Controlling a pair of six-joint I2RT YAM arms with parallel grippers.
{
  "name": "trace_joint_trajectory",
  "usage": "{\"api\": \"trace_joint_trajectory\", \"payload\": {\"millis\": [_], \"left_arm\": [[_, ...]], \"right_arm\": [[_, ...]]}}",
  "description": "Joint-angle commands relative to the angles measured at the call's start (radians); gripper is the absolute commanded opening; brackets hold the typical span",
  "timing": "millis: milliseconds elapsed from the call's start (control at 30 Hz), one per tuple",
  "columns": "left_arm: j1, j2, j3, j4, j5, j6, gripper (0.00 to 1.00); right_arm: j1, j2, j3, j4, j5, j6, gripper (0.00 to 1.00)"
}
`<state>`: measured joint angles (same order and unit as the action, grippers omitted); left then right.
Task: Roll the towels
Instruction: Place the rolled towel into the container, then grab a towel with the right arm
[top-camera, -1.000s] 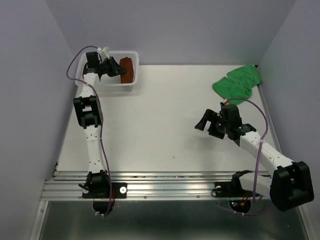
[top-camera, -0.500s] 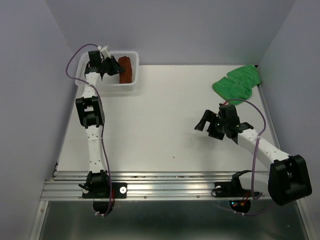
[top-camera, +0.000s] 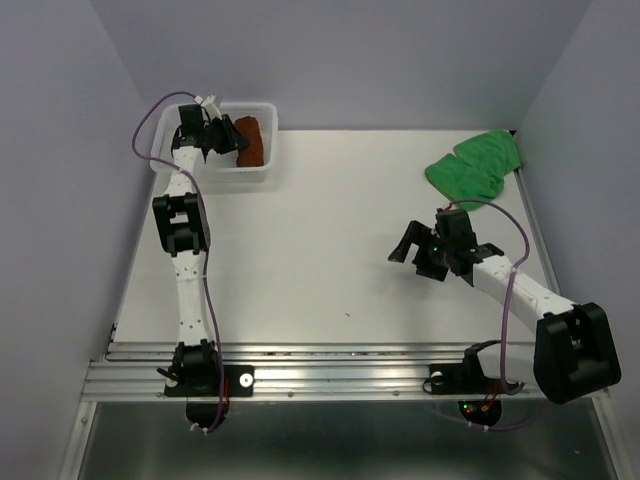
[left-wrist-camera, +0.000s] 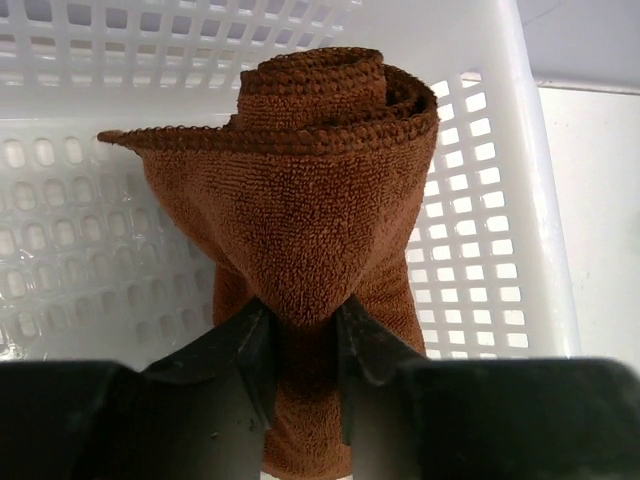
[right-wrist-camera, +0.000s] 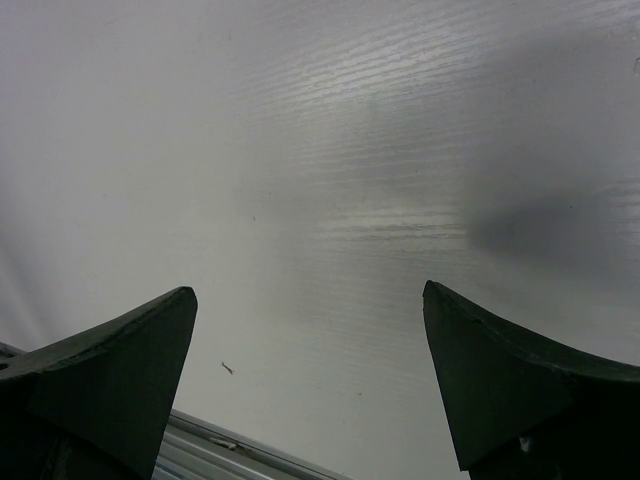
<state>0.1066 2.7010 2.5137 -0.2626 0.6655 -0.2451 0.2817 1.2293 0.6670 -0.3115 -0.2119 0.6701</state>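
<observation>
A rolled rust-brown towel (left-wrist-camera: 310, 190) lies inside the white mesh basket (left-wrist-camera: 490, 240) at the table's far left. My left gripper (left-wrist-camera: 305, 320) is opening around the near end of the roll, both fingers still touching the cloth. From above, the brown towel (top-camera: 252, 140) shows in the basket (top-camera: 262, 172) beside the left gripper (top-camera: 222, 135). The bright green towel (top-camera: 473, 165) lies crumpled and unrolled at the far right corner. My right gripper (top-camera: 412, 250) hovers open over bare table, nothing between its fingers (right-wrist-camera: 120, 370), a short way in front of the green towel.
Purple walls close in the table on the left, back and right. A metal rail (top-camera: 330, 375) runs along the near edge, where both arm bases are bolted. The basket stands against the back left corner.
The left gripper with the brown towel has shifted slightly deeper into the basket. The right arm has turned a little, its gripper staying open over the table.
</observation>
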Motion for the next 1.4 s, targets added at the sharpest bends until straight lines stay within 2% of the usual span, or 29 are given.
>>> {"api": "trace_joint_trajectory", "payload": {"millis": [0,33,67,167,400,533,633,833,1033,1167,1267,1300,1367], "left_arm": [[0.011,-0.029,0.036,0.008,-0.032,0.027,0.40],[0.011,-0.035,0.031,0.010,-0.030,0.032,0.45],[0.011,-0.050,0.017,0.016,-0.030,0.038,0.53],[0.011,-0.070,0.010,0.019,-0.004,0.040,0.61],[0.010,-0.128,-0.001,0.031,0.057,0.014,0.64],[0.010,-0.167,-0.009,0.040,0.074,-0.008,0.71],[0.011,-0.202,-0.021,0.040,0.071,-0.013,0.99],[0.018,-0.262,-0.033,0.033,0.060,-0.029,0.99],[0.018,-0.349,-0.067,-0.012,0.051,-0.039,0.99],[0.013,-0.490,-0.185,-0.061,-0.035,-0.045,0.99],[-0.016,-0.741,-0.398,-0.044,-0.235,-0.069,0.99],[-0.027,-0.792,-0.462,-0.030,-0.347,-0.080,0.99],[-0.079,-0.957,-0.734,0.035,-0.449,-0.109,0.99]], "right_arm": [[-0.003,0.010,0.043,0.034,0.020,0.002,1.00],[-0.003,0.013,0.043,0.035,0.020,0.003,1.00],[-0.003,0.018,0.043,0.038,0.014,0.000,1.00],[-0.003,0.022,0.040,0.049,0.003,0.003,1.00],[-0.003,0.015,0.039,0.061,-0.018,-0.003,1.00],[-0.003,0.003,0.049,0.066,-0.027,-0.010,1.00],[-0.003,-0.004,0.060,0.065,-0.035,-0.017,1.00],[-0.003,-0.037,0.074,0.065,-0.040,-0.026,1.00],[-0.003,-0.044,0.131,0.058,0.054,-0.029,1.00],[-0.013,0.008,0.275,-0.015,0.262,-0.067,1.00],[-0.047,0.097,0.406,-0.067,0.489,-0.082,1.00],[-0.058,0.123,0.442,-0.072,0.520,-0.098,1.00],[-0.106,0.211,0.550,-0.072,0.593,-0.156,1.00]]}}
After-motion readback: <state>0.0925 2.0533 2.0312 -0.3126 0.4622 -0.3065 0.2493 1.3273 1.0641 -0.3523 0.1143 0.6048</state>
